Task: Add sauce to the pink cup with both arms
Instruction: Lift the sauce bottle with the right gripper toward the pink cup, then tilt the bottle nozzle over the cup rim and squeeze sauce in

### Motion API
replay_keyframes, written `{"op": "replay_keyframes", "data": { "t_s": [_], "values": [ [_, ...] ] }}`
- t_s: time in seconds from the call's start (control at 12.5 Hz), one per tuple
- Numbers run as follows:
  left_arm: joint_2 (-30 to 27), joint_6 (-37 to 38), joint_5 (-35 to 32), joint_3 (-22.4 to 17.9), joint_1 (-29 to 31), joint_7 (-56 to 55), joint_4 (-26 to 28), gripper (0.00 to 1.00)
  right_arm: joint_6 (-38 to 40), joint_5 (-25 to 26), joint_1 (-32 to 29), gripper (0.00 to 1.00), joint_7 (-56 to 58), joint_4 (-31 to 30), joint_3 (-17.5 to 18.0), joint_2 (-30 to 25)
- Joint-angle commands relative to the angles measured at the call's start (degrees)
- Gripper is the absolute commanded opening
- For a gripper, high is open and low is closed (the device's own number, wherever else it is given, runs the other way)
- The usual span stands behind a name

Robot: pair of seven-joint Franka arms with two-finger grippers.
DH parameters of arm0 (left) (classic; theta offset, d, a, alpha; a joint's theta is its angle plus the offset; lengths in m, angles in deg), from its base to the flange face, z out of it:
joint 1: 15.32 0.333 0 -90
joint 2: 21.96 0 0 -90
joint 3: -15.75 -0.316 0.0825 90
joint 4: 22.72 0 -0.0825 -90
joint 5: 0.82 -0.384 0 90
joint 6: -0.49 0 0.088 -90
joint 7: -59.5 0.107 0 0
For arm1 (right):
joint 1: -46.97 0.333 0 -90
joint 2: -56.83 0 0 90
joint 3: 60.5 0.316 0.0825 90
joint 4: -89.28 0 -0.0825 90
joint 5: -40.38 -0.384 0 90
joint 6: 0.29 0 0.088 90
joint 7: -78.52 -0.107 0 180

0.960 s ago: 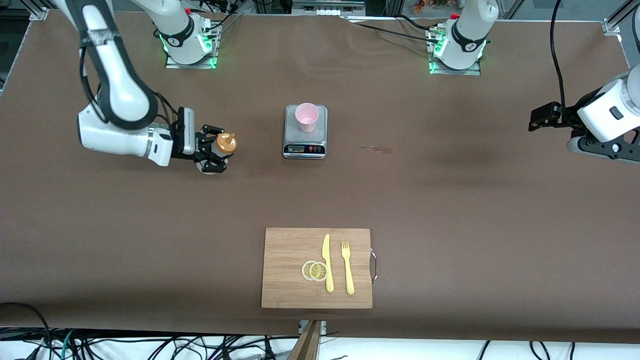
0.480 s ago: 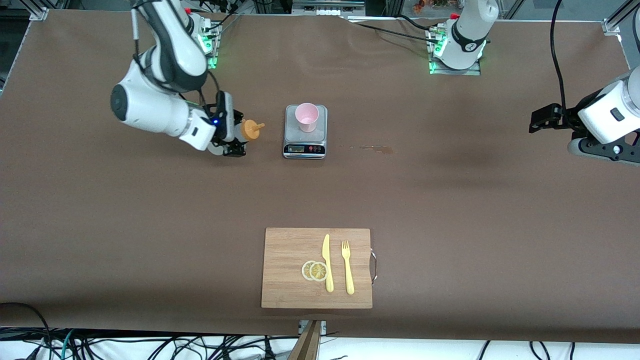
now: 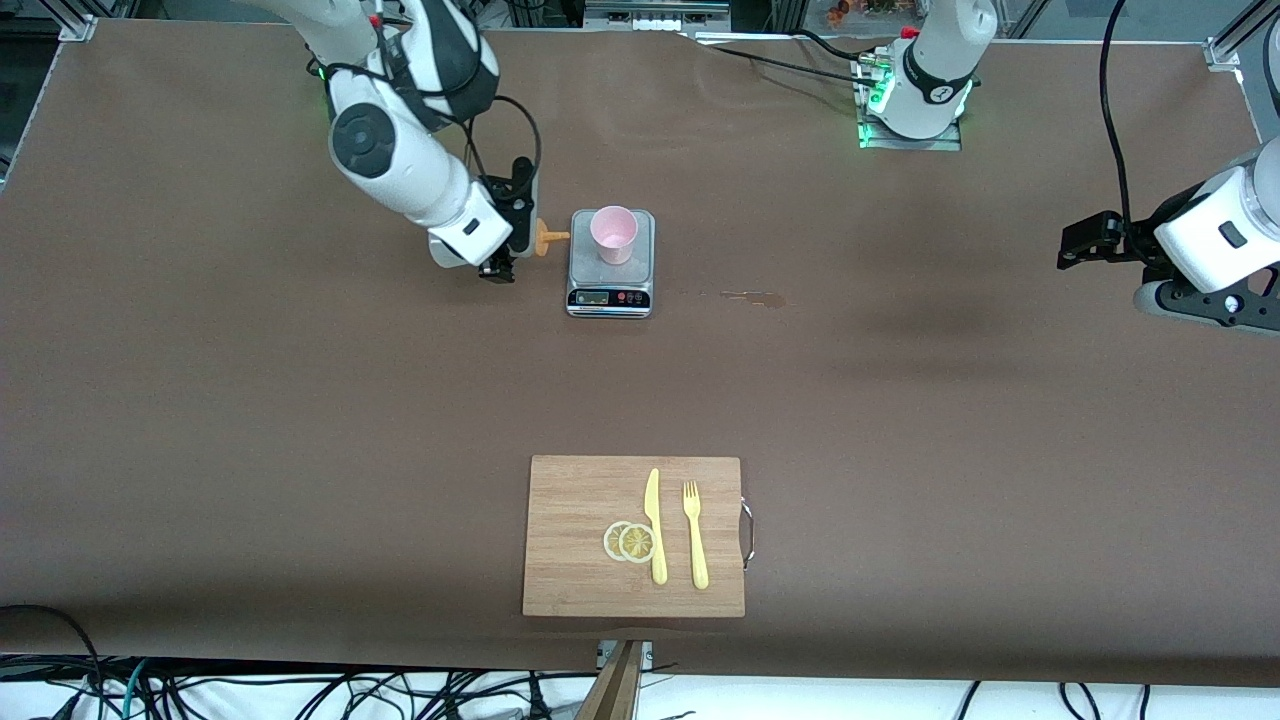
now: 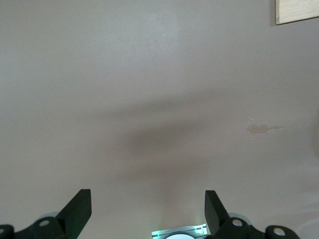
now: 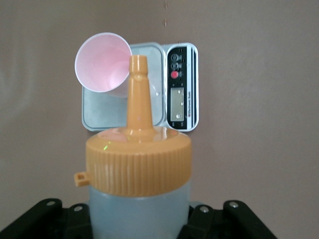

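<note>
Front view, upper middle of the frame: the pink cup (image 3: 613,233) stands upright on a small digital scale (image 3: 611,265), toward the bases' edge of the brown table (image 3: 300,420). Just beside the scale, toward the right arm's end, the right gripper (image 3: 512,245) is clamped on the sauce (image 3: 545,238), held tipped on its side with the orange nozzle pointing at the cup; here only the cap shows, the bottle's body hidden by the arm. The right wrist view supplies the rest: the whitish bottle (image 5: 137,199) sits between the black fingers (image 5: 45,216), and the nozzle tip lines up with the rim of the cup (image 5: 103,62) (whether it touches cannot be told), with the scale's display and buttons (image 5: 177,87) beside it. Right edge of the front view: the left gripper (image 3: 1085,240) waits in the air over bare table at the left arm's end; its wrist view shows the fingertips (image 4: 79,206) spread apart, nothing between them. A small stain (image 3: 755,297) marks the table near the scale. Lower middle: a wooden cutting board (image 3: 580,580) carrying two lemon slices (image 3: 630,541), a yellow knife (image 3: 655,525) and a yellow fork (image 3: 695,533).
</note>
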Motion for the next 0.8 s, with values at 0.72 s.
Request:
{"op": "replay_keyframes", "data": {
  "t_s": [0.72],
  "values": [
    [0.89,1.54,-1.55,0.3,-0.06,1.21,-2.49,1.0,7.3,23.18,9.12,0.0,-29.5,4.99,3.06,4.85]
  ]
}}
